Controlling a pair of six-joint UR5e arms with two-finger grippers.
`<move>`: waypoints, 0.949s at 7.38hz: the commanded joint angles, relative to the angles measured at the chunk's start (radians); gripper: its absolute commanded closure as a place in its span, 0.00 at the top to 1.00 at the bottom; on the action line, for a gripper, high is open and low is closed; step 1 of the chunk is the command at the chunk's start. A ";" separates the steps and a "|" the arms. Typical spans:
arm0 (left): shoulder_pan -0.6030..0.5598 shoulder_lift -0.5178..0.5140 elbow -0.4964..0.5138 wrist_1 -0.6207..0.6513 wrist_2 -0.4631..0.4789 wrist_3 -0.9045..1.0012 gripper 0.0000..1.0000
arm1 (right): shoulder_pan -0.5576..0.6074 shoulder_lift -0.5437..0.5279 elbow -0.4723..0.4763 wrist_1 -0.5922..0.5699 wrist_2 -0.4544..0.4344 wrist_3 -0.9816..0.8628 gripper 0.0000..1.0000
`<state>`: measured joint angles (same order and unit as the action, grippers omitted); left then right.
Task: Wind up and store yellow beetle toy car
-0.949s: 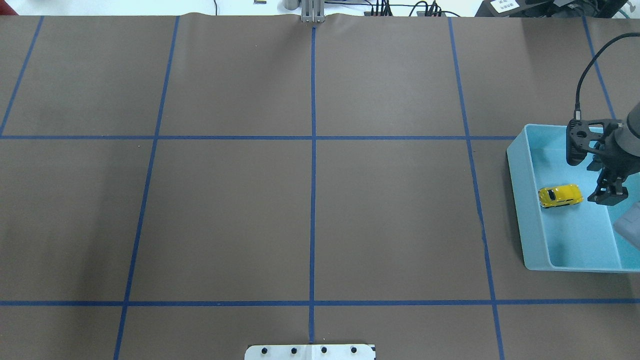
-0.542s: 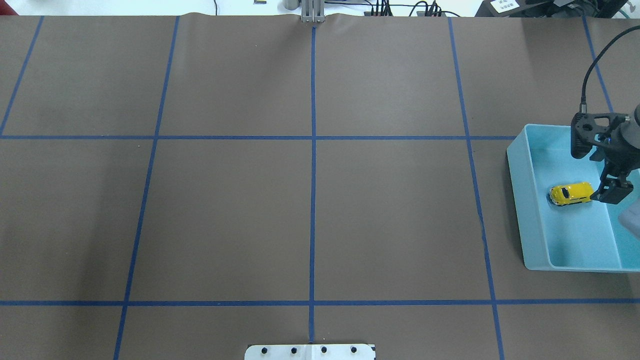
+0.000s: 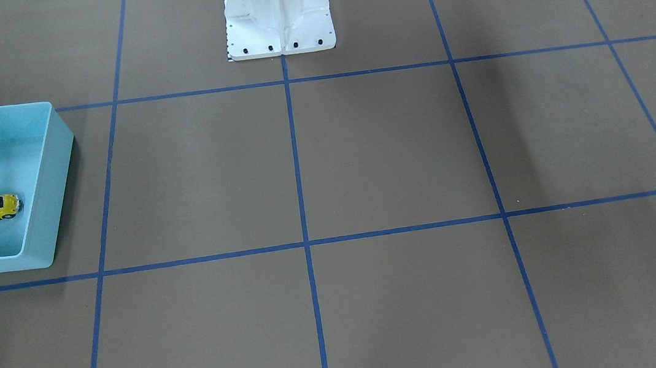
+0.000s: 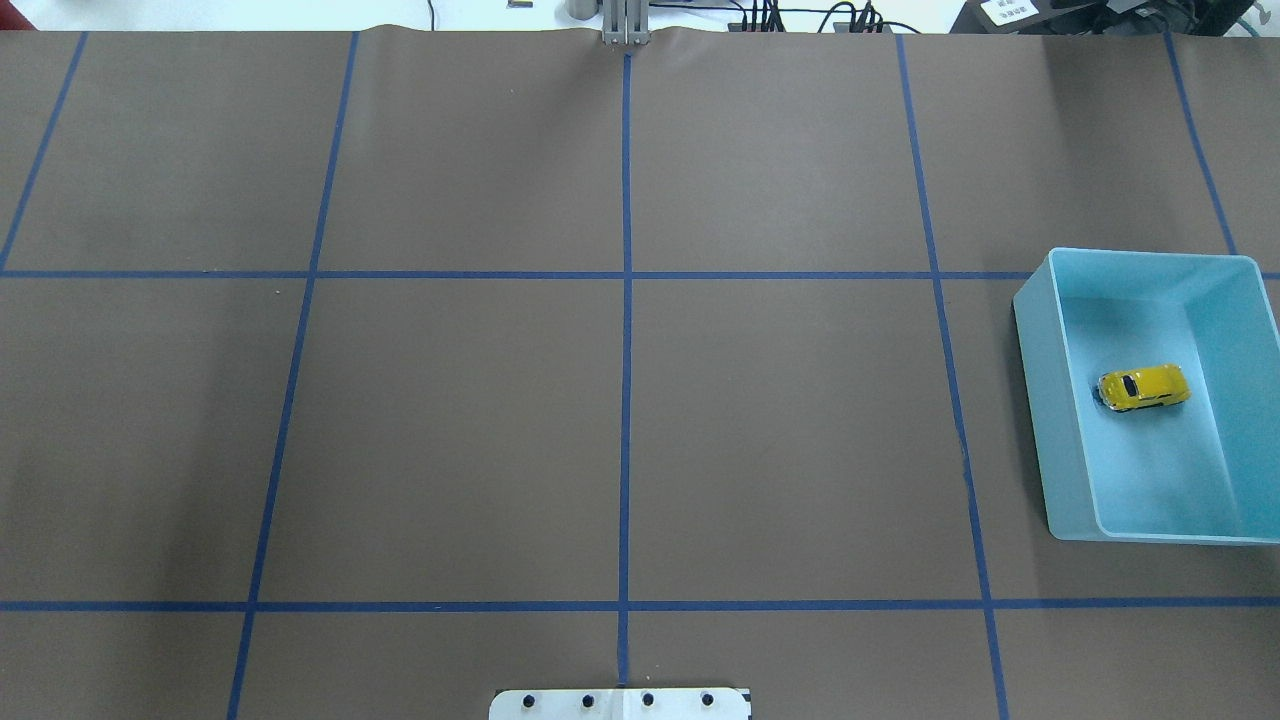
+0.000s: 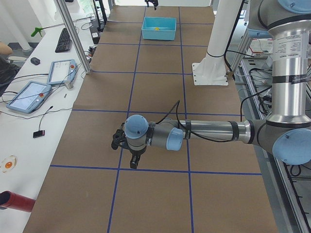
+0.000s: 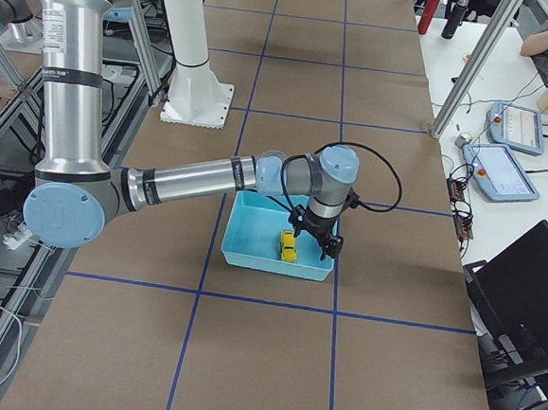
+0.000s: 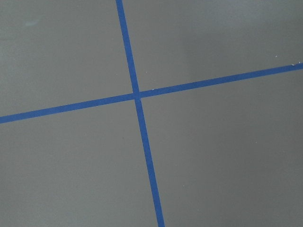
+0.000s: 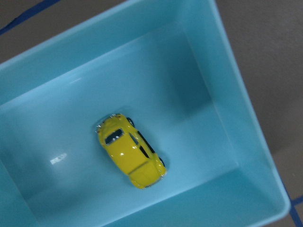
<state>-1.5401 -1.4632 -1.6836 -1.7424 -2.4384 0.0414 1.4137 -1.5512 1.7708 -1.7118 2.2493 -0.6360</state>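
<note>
One yellow beetle toy car (image 4: 1144,387) stands on its wheels on the floor of the light blue bin (image 4: 1050,400), near the middle and clear of every wall. The bin sits on the counter (image 4: 780,430) at the robot's right side. In the overhead view the car's long axis runs almost straight across the picture, slightly tilted. The end with the dark window seen from above points toward the counter's middle. Which end is the nose I cannot tell.

The exterior right view shows the right end effector (image 6: 316,242). It hangs over the bin with the car just beside it in the picture. From that angle I cannot tell how far it is parted or whether it touches anything. The right wrist view looks straight down on the car, which lies diagonally there with silvery bumpers at both ends.

Only the exterior left view shows the left end effector (image 5: 132,160), high over the counter and well apart from the bin. Its opening cannot be judged either. The left wrist view shows blue tape lines (image 7: 137,97) crossing. The overhead and front-facing views show just the bin, the car and the white mount base (image 3: 278,17).
</note>
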 commanded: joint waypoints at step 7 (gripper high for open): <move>0.003 0.150 -0.212 0.018 -0.013 0.002 1.00 | 0.294 -0.101 -0.091 0.009 0.006 0.676 0.99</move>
<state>-1.5372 -1.2955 -1.8823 -1.7253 -2.4513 0.0424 1.6859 -1.6320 1.6707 -1.7048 2.2555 0.0314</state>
